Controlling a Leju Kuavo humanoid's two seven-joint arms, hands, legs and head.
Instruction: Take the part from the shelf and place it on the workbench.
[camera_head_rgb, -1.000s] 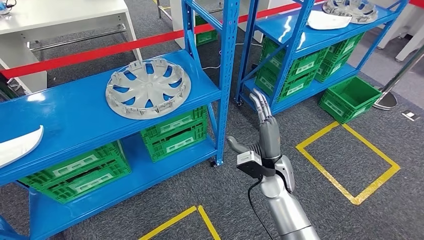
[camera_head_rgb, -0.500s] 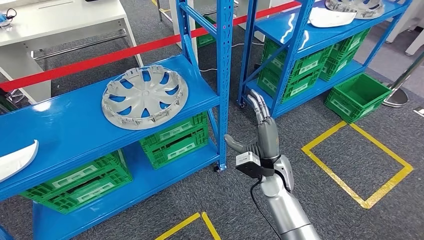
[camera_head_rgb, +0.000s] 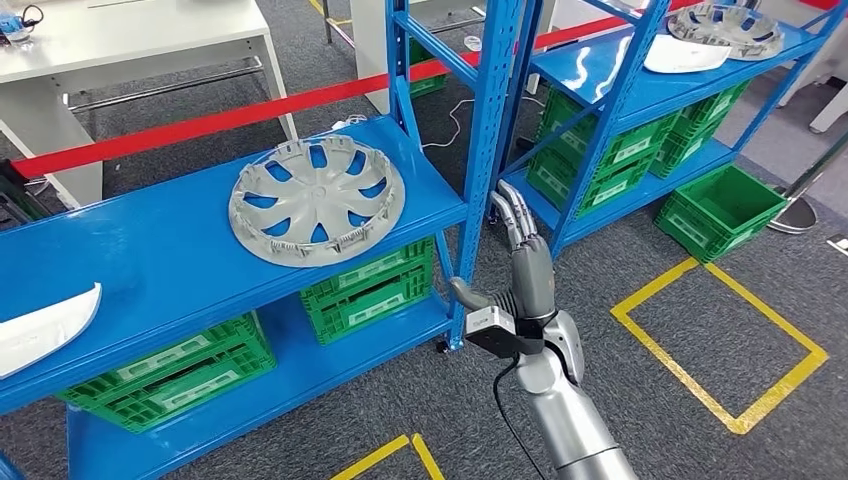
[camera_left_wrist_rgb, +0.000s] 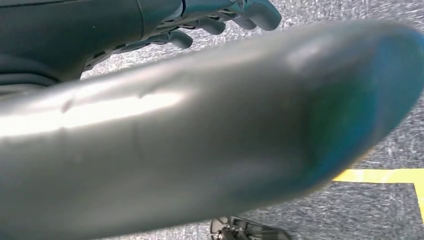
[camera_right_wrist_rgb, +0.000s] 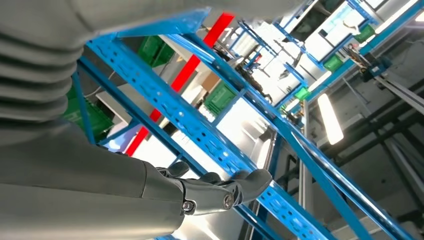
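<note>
Far left edge: white curved panel (camera_head_rgb: 45, 325), smooth, on the blue steel shelf (camera_head_rgb: 150, 260). Left of centre: grey plastic hubcap (camera_head_rgb: 317, 200), round, spoked, clip-toothed rim, lying flat on that shelf, untouched. Whole view has shifted right since a second ago, so the camera turned; hubcap now nearer centre, approach under way. Centre: right hand (camera_head_rgb: 525, 265) raised beside the perforated upright, fingers straight, empty. Left hand (camera_left_wrist_rgb: 225, 20): fingers nearly straight, grasp indeterminate

hand: the left hand (camera_left_wrist_rgb: 220, 17) has dark, nearly straight fingers (camera_left_wrist_rgb: 260, 12), nothing visibly in them
silver body: a blurred silver rounded surface (camera_left_wrist_rgb: 190, 140) lies close beside the hand
floor: grey carpet (camera_left_wrist_rgb: 395, 145) beyond, with yellow tape (camera_left_wrist_rgb: 380, 175)
</note>
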